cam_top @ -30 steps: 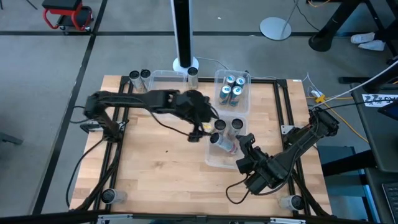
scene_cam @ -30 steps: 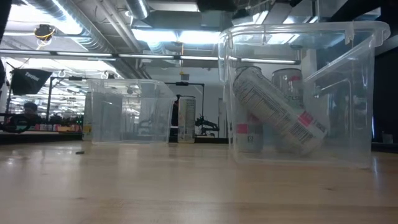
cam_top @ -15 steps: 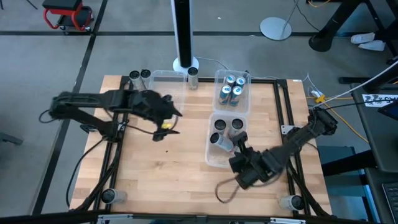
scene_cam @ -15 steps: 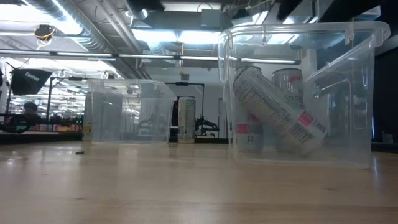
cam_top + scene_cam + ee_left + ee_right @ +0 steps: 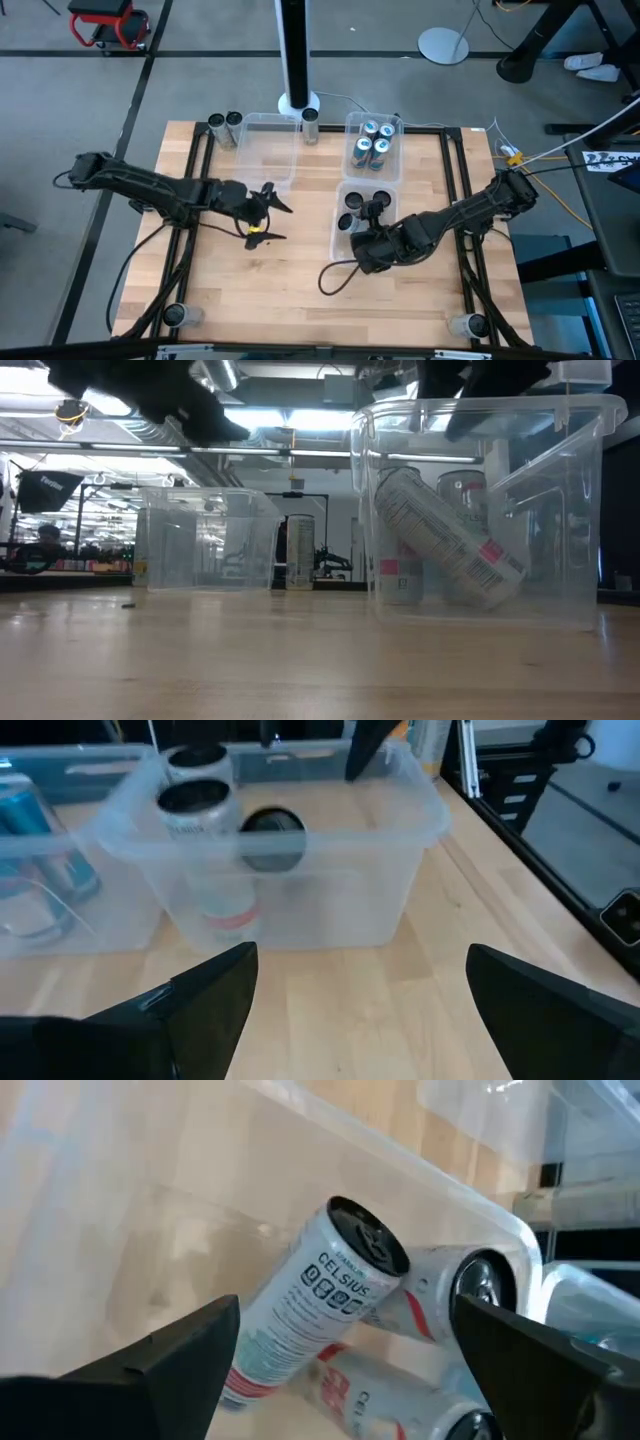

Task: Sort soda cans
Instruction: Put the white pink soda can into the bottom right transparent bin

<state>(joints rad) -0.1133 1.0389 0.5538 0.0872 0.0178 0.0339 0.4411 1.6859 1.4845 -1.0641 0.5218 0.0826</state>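
I am seeing my right hand (image 5: 372, 210) hanging over the near clear bin (image 5: 338, 255), fingers spread wide and gripping nothing. A white can (image 5: 300, 1320) is leaning tilted inside that bin against two others. My left hand (image 5: 268, 212) is hovering over the bare desk (image 5: 260, 280), open and empty. Four blue cans (image 5: 371, 142) are standing in the far bin (image 5: 396, 170).

Overhead, table-level and both wrist views share the clear bin (image 5: 340, 245)

Clear glossy plastic bin (image 5: 480, 510) is holding a white metal can (image 5: 300, 1315), sitting on matt pale wood table (image 5: 270, 270).
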